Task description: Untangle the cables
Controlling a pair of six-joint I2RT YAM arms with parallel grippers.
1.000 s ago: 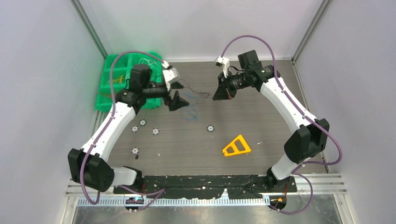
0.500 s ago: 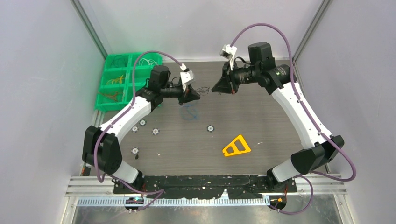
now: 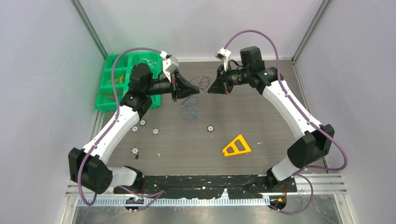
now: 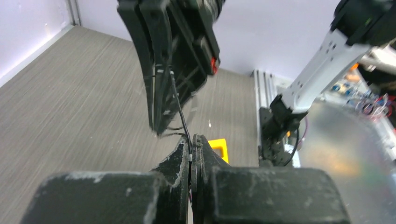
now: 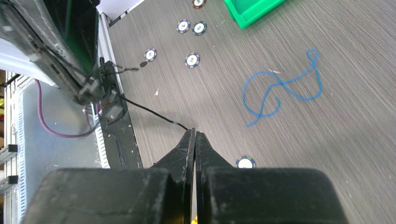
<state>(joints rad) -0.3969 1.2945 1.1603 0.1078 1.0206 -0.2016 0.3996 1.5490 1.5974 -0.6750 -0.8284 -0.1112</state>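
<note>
Top external view: found grey wood-grain table [image 3: 280, 130], bare room mid-surface; green plastic bin [image 3: 105, 105] at far-left edge. Saw left gripper [image 3: 196, 91] and right gripper [image 3: 210, 90] clenched on thin black wire [image 3: 203, 82] over far centre; thin blue wire [image 3: 189, 112] loose beneath.

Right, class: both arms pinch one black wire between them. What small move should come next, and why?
Probably draw the left gripper and right gripper gently apart: both sets of jaws are shut on the black wire, which sags in a small tangle between them.
</note>
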